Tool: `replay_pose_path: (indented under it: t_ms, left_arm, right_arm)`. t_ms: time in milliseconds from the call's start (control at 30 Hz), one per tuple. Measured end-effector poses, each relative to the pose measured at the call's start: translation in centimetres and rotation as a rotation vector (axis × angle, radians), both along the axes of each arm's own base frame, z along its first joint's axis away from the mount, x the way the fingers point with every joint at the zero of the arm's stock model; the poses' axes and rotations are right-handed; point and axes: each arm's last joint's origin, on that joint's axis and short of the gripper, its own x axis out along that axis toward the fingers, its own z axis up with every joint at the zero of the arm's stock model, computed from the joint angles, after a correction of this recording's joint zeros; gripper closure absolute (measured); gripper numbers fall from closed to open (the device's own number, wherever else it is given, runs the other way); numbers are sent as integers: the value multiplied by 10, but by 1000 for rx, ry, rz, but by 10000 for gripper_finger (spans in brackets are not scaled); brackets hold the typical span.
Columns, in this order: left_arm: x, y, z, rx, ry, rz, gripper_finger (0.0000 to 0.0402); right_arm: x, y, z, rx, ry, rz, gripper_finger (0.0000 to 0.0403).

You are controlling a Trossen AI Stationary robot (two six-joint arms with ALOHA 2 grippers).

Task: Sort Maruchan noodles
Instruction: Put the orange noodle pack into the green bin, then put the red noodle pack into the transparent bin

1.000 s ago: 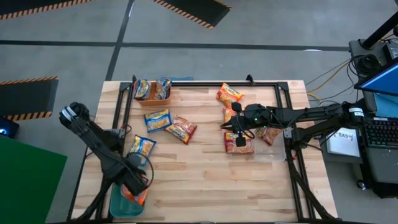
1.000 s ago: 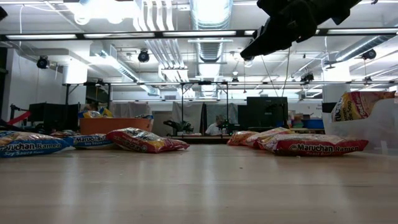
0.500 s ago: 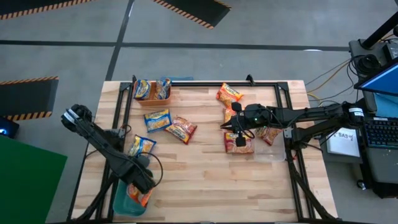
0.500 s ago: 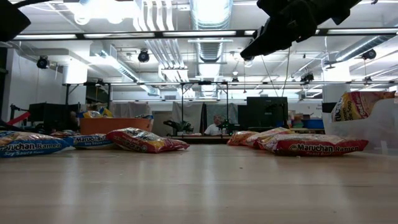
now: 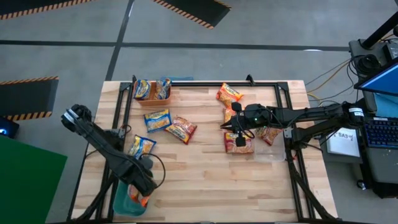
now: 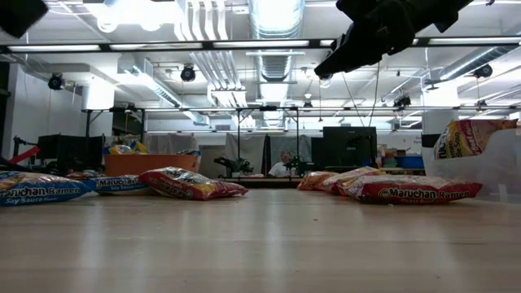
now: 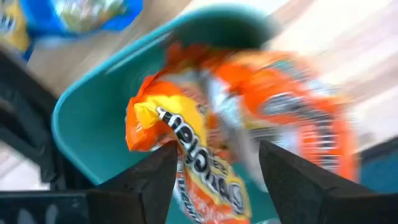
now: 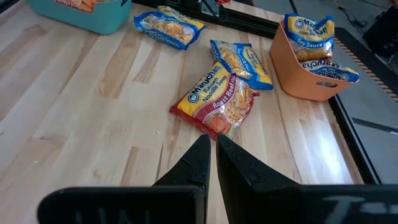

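My left gripper (image 5: 140,186) hangs open over the teal bin (image 5: 122,204) at the table's near left corner. An orange Maruchan packet (image 7: 249,124) shows blurred between and beyond its fingers, over the bin's inside (image 7: 93,118). Above the table's right half, my right gripper (image 8: 211,146) hovers shut and holds nothing. It is above a red packet (image 5: 239,143). More packets lie flat on the table: two blue ones (image 5: 157,119) (image 5: 141,147), a red-and-yellow one (image 8: 217,102) and an orange one (image 5: 229,94). My left gripper's open fingers (image 7: 163,163) stand on either side of the orange packet's crumpled end (image 7: 186,149). The packet is blurred, and I cannot tell whether the fingers touch it.
An orange bin (image 5: 152,91) holding blue packets stands at the far left. A black frame (image 5: 124,112) runs along the table's left, far and right sides. More packets (image 5: 268,134) lie under my right arm. The table's near middle is bare wood.
My left gripper has shifted a little to the right, staying over the teal bin with the orange packet beneath it. My right arm has kept still.
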Motion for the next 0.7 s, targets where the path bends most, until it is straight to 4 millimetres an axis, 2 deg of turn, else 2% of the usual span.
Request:
replay_pose_path:
  t_ms: [200, 333, 533, 700]
  left_arm:
    - [15, -4, 32, 95, -256, -77, 177]
    - [27, -5, 57, 217, -448, -203, 178]
    - [63, -8, 80, 524, -748, -587, 178]
    - [100, -5, 77, 648, -839, -937, 179]
  right_arm:
    - [0, 0, 0, 0, 0, 0, 385]
    - [0, 0, 0, -1, 0, 1, 385]
    - [0, 0, 0, 1, 0, 0, 385]
    - [0, 0, 0, 8, 0, -4, 385]
